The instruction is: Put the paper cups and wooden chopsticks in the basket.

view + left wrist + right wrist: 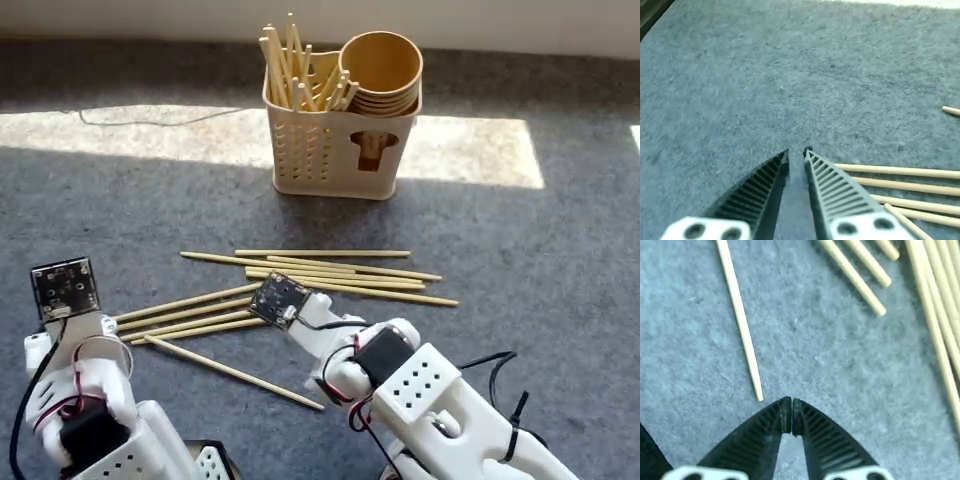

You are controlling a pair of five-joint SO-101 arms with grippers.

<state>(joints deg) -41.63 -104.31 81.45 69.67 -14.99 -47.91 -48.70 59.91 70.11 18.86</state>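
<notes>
A cream basket (300, 150) stands at the back centre, holding a stack of paper cups (382, 70) and several upright wooden chopsticks (295, 65). Loose chopsticks lie on the grey carpet: one bundle (340, 270) in the middle, another (185, 315) to its left, and a single one (235, 372) lying at an angle nearer the front. My right gripper (791, 415) is shut and empty, just above the carpet, beside the tip of a single chopstick (740, 320). My left gripper (796, 152) hangs slightly open and empty over bare carpet, with chopsticks (900, 172) beside it.
A sunlit strip (120, 135) crosses the carpet behind the basket. A thin cable (150, 118) lies at the back left. Both arm bodies (430, 400) take up the front edge.
</notes>
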